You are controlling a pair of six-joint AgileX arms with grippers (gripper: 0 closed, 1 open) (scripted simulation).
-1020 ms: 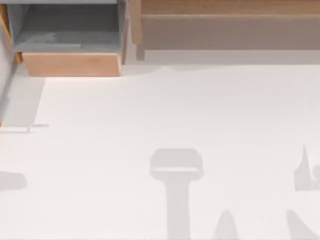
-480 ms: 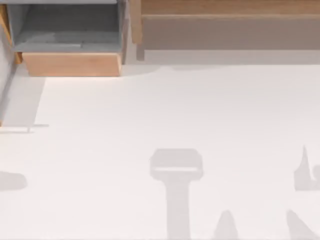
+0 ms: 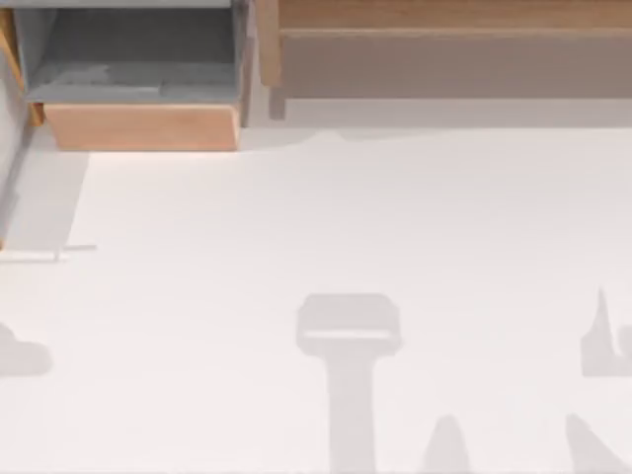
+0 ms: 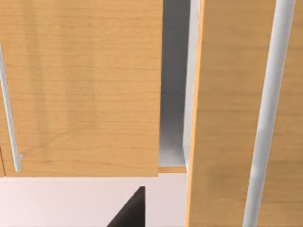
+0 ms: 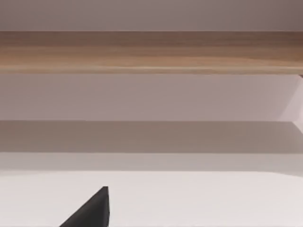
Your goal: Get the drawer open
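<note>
Standing open at table's far left, drawer (image 3: 138,89), wooden front facing the near edge, fingers' state unclear

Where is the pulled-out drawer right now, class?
In the top view the drawer sits at the table's far left corner, pulled out, its wooden front facing the table, left of the long wooden cabinet.

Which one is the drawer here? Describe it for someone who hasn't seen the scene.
Look at the wooden cabinet along the far edge of the white table in the top view. At its left end, the drawer juts out toward the table. Unlike the flat wooden run to its right, it shows a grey interior behind a light wood front panel.
</note>
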